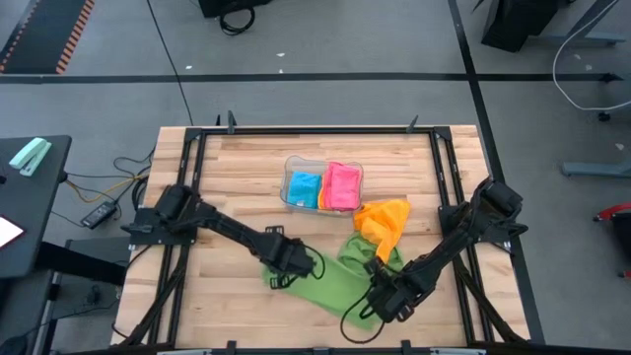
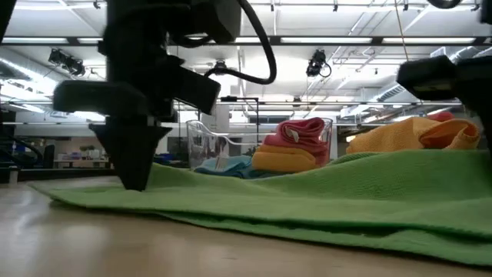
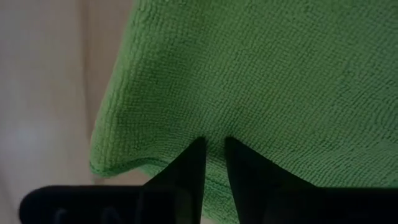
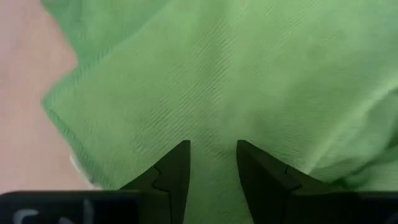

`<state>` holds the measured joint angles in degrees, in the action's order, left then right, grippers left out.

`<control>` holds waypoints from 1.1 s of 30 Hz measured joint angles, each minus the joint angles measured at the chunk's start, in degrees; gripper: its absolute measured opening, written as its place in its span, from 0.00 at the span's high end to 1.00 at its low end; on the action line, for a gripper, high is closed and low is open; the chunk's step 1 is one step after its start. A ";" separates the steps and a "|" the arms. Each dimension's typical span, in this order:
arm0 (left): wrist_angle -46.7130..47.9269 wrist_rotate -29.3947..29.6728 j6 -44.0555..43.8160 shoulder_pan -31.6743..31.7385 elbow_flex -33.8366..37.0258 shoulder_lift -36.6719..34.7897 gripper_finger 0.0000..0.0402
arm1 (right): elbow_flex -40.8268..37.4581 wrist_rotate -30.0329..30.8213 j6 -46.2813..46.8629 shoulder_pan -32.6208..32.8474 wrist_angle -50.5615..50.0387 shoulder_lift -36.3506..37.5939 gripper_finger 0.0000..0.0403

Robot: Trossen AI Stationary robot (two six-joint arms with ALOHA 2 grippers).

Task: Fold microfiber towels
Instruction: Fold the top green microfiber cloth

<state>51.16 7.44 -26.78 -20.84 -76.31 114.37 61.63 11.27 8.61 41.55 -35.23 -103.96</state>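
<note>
A green microfiber towel (image 1: 330,281) lies rumpled on the wooden table near its front edge. Its left part lies flat and its right part rises off the wood (image 2: 430,173). My left gripper (image 1: 283,264) points straight down on the towel's left corner and is closing on it. My right gripper (image 1: 383,296) is part open over the towel's right part. An orange towel (image 1: 385,219) lies bunched behind the green one, its near edge resting on it. A blue towel (image 1: 304,187) and a pink towel (image 1: 342,185) lie folded in the clear tray (image 1: 288,170). My left gripper is closing on the green towel (image 3: 214,127) with its two fingertips, close to the towel's corner (image 3: 102,163). The fingers come from above, pointing down. The cloth there rests on the table (image 2: 92,196). My right gripper is part open over the green towel's right part (image 4: 213,134), coming steeply from above. A folded edge (image 4: 68,106) shows beside the fingers. The cloth near the fingers is raised off the table.
The clear tray stands at the table's far middle, just behind the orange towel. Black frame rails (image 1: 192,187) run along the table's left and right sides. Bare wood (image 1: 227,296) lies left of the green towel and along the front edge.
</note>
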 joint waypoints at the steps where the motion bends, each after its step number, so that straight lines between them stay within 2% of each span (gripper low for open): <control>1: 0.02 -0.06 -1.44 -0.66 0.00 0.00 0.82 | 0.00 -0.17 0.01 -0.30 0.14 0.62 0.65; 9: 0.56 -2.60 -11.90 -5.63 -0.02 -0.04 0.83 | 0.24 -0.49 -0.89 -2.14 3.88 7.62 0.65; 14: 3.70 -2.99 -17.62 -9.27 -0.02 -0.04 0.86 | -0.02 0.51 -1.60 -4.01 4.21 8.15 0.65; 19: 4.56 -3.17 -17.80 -13.21 0.02 -0.37 0.88 | -3.54 0.46 -3.31 -6.52 8.51 8.17 0.65; 25: 9.18 -2.58 -17.13 -16.13 0.04 -3.89 0.88 | -7.41 -2.37 -6.13 -10.24 14.20 8.17 0.65; 33: 6.32 -2.17 -11.56 -19.59 0.02 -7.59 0.86 | -8.17 -4.05 -8.83 -14.41 20.69 8.17 0.65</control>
<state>57.48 5.27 -38.34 -40.44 -76.29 106.77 53.45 7.22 -0.22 27.14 -14.54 -95.79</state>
